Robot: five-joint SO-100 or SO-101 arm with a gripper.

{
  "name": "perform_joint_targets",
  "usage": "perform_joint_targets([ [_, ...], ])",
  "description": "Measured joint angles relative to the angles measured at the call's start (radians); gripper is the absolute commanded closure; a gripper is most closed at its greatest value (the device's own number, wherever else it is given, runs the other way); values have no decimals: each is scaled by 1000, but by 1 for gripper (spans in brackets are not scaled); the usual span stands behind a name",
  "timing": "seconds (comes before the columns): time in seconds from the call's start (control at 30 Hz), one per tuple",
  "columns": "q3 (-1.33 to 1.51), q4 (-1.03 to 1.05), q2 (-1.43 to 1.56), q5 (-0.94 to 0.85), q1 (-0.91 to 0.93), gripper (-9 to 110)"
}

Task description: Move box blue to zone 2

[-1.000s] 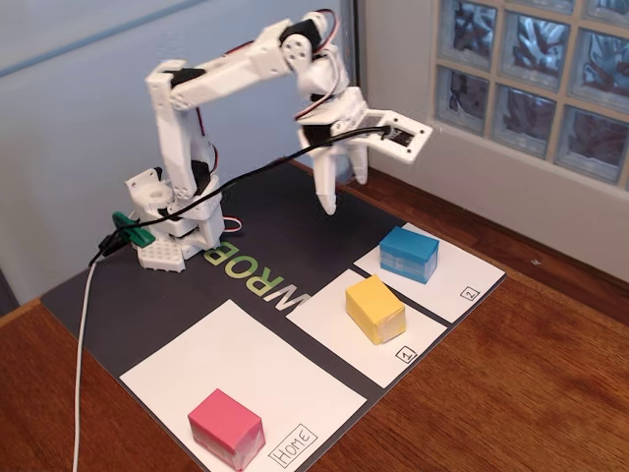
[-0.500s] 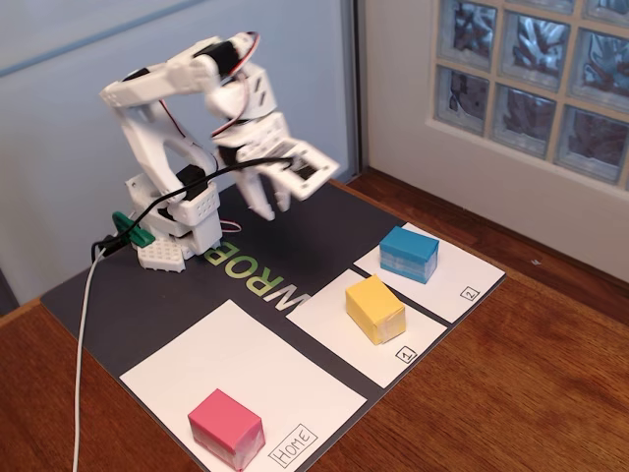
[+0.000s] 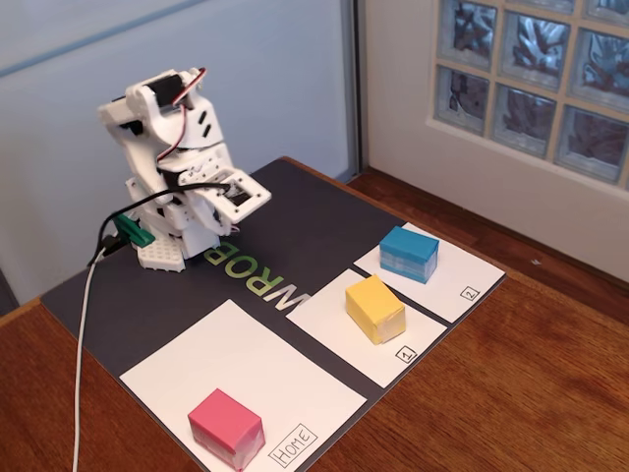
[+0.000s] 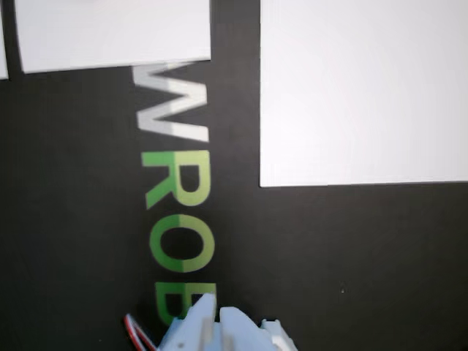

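Note:
The cyan-blue box (image 3: 409, 254) stands on the white sheet marked "2", zone 2 (image 3: 462, 280), at the right of the dark mat in the fixed view. The white arm (image 3: 167, 133) is folded back over its base at the far left, well away from the box. In the wrist view my gripper (image 4: 217, 313) shows only as two white fingertips at the bottom edge. They are pressed together with nothing between them, above the green letters (image 4: 179, 219) on the mat. The blue box is out of the wrist view.
A yellow block (image 3: 374, 308) sits on the sheet marked "1" (image 3: 329, 315). A pink block (image 3: 226, 428) sits on the large "Home" sheet (image 3: 246, 364). A white cable (image 3: 81, 334) trails off the mat at the left. Wooden table surrounds the mat (image 3: 305, 211).
The arm has pulled back from above the mat near the blue box and folded down over its base at the left. The blocks have not moved.

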Motion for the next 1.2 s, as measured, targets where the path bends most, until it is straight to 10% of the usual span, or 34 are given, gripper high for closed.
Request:
perform_joint_targets([
  [1.2,522,-181,449,-86,-66,102],
])
